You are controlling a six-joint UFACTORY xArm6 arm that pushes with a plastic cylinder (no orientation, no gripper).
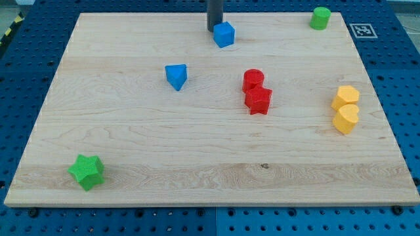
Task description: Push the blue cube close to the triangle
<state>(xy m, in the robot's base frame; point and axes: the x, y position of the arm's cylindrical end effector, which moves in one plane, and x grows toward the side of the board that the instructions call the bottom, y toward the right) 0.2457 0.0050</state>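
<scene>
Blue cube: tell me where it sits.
The blue cube sits near the view's top edge, centre, just right of and below my tip, up-right of the blue triangle.

The dark rod (214,13) is cut off by the view's top edge, so only its lower stretch shows; my tip (214,30) sits just behind the blue cube (224,34), and whether the two touch cannot be told.

High angled view over whole board (197,151)
</scene>
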